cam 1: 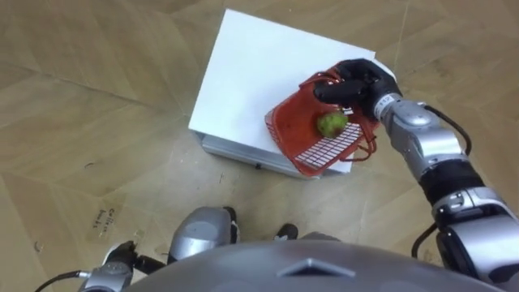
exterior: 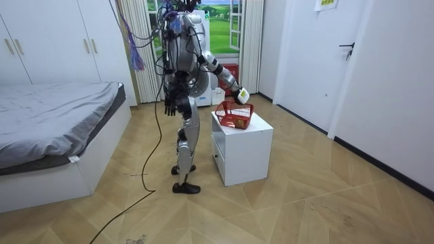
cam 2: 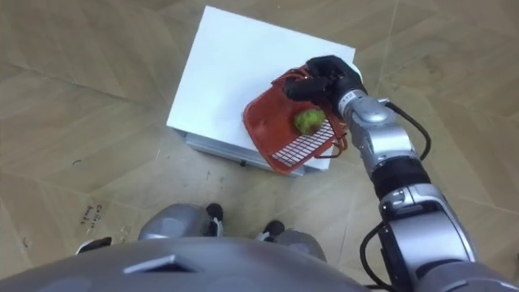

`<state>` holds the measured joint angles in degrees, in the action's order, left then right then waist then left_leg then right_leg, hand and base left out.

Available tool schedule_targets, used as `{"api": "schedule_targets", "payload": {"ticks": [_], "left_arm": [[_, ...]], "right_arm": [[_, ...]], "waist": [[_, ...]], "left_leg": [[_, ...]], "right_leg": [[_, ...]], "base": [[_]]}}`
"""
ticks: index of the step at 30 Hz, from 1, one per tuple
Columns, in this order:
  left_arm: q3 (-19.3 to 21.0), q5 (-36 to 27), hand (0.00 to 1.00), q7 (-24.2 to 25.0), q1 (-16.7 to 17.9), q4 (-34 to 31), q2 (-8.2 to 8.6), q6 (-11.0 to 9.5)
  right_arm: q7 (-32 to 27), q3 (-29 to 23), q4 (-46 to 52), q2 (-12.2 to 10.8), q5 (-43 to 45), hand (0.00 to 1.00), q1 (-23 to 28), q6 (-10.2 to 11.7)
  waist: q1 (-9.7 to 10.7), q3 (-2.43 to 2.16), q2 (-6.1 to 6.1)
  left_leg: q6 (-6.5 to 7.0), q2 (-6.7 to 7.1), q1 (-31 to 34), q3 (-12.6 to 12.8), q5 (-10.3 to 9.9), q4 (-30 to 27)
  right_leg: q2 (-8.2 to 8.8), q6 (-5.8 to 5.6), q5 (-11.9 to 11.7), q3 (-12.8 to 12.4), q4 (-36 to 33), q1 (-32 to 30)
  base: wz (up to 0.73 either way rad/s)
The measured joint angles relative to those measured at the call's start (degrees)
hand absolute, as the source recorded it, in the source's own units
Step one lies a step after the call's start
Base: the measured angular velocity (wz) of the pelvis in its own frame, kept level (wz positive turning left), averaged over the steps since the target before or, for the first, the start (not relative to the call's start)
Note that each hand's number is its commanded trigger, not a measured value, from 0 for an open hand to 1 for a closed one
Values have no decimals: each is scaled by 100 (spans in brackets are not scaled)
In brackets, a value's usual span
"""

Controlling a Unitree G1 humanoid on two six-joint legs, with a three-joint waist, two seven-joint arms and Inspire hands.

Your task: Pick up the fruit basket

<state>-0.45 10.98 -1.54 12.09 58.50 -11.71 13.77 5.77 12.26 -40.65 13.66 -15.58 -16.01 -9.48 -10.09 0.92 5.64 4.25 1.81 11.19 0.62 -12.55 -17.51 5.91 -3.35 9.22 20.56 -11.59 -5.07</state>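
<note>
A red plastic fruit basket (cam 1: 302,139) with a slotted wall hangs tilted over the near right corner of a white cabinet (cam 1: 243,73). One green fruit (cam 1: 330,123) lies inside it. My right hand (cam 1: 357,85) is shut on the basket's handle from above, its dark fingers curled round the handle. In the room view the basket (exterior: 235,116) sits just at the cabinet's top under that hand (exterior: 241,96); whether it still touches the top I cannot tell. My left hand (exterior: 173,103) hangs idle at my side with relaxed fingers.
I stand at the white cabinet's (exterior: 244,149) side on a wooden floor. A bed (exterior: 54,115) lies at the room view's left, with wardrobes behind it. A window with curtains (exterior: 224,27) is behind me, and a door (exterior: 352,61) at the room view's right.
</note>
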Motion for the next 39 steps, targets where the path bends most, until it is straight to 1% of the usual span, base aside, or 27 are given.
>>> {"api": "schedule_targets", "payload": {"ticks": [3,4,6,7,9,12,13,14,15,16,19,21,22,29,35,39], "left_arm": [[0,-2,0,4,-1,-8,0,-4],[-5,-2,0,4,-1,-24,-6,-7],[-29,-1,0,17,0,-60,-15,-9],[-30,1,0,28,3,-61,-13,-11],[-40,3,0,55,6,-38,-14,-13],[-50,0,0,50,7,16,-15,-21],[-50,0,0,48,7,39,-15,-24],[-51,-2,0,46,6,75,-15,-33],[-51,-2,0,46,7,89,-15,-34],[-49,-1,0,44,16,99,-15,-34],[-49,0,0,44,23,125,-3,-34],[-49,-2,0,49,26,126,0,-34],[-48,-3,0,48,27,129,-1,-34],[-48,-3,0,48,28,156,1,-34],[-53,-3,0,47,29,196,1,-31],[-103,-2,0,44,47,235,-2,-32]], "right_arm": [[3,-3,-180,0,-2,100,-115,27],[-2,-7,-251,1,4,100,-153,71],[-5,-19,-365,6,15,100,-235,138],[-4,-21,-385,8,15,100,-264,145],[-4,-43,-591,7,14,100,-365,255],[-8,-60,-673,7,10,100,-403,288],[-16,-60,-708,7,10,100,-406,332],[-18,-59,-780,7,-27,38,-412,372],[-19,-60,-827,7,-48,0,-412,386],[-19,-64,-878,7,-55,0,-412,398],[-13,-139,-982,6,-52,0,-407,442],[-31,-251,-990,6,-38,0,-380,441],[-59,-286,-990,3,-41,0,-355,441],[-193,-271,-1037,-3,-35,0,-306,368],[-274,-222,-1049,-44,43,0,-266,304],[-338,-215,-1042,-86,48,0,-238,250]], "waist": [[14,11,-16],[23,13,-20],[21,0,-16],[20,1,-18],[18,-3,-35],[14,-5,-54],[13,-5,-64],[-2,-2,-79],[-1,0,-85],[-2,4,-103],[-4,-3,-128],[-1,4,-150],[-2,0,-157],[-56,-16,-149],[-126,-19,-139],[-130,-15,-123]], "left_leg": [[0,7,28,-47,0,-3],[0,11,44,-79,-1,0],[0,14,134,-105,-1,-12],[-1,16,155,-108,0,-27],[-1,24,230,-127,-1,-111],[-1,32,239,-140,-1,-121],[0,35,239,-150,0,-121],[0,36,233,-154,0,-127],[0,36,229,-156,0,-132],[0,37,226,-168,-1,-133],[0,37,229,-183,-1,-139],[0,36,235,-207,-1,-137],[0,35,239,-228,-1,-138],[0,35,316,-232,0,-233],[0,35,317,-236,-1,-233],[1,35,318,-240,-1,-242]], "right_leg": [[-2,2,-2,5,-1,-15],[-3,2,-2,11,-2,-24],[-5,4,-2,15,-13,-104],[-5,4,-3,14,-12,-119],[-3,4,-3,13,-15,-144],[0,4,-2,14,-15,-142],[2,4,-2,14,-15,-136],[3,4,-2,16,-15,-126],[3,4,-2,17,-15,-119],[4,4,-2,23,-17,-110],[3,5,-2,28,-38,-108],[5,5,-2,44,-81,-112],[8,5,-2,55,-121,-124],[8,5,-2,59,-134,-183],[8,5,-2,58,-149,-183],[10,5,-3,60,-165,-184]], "base": [[5],[10],[8],[0],[6],[3],[4],[3],[3],[3],[2],[6],[5],[1],[0],[0]]}}
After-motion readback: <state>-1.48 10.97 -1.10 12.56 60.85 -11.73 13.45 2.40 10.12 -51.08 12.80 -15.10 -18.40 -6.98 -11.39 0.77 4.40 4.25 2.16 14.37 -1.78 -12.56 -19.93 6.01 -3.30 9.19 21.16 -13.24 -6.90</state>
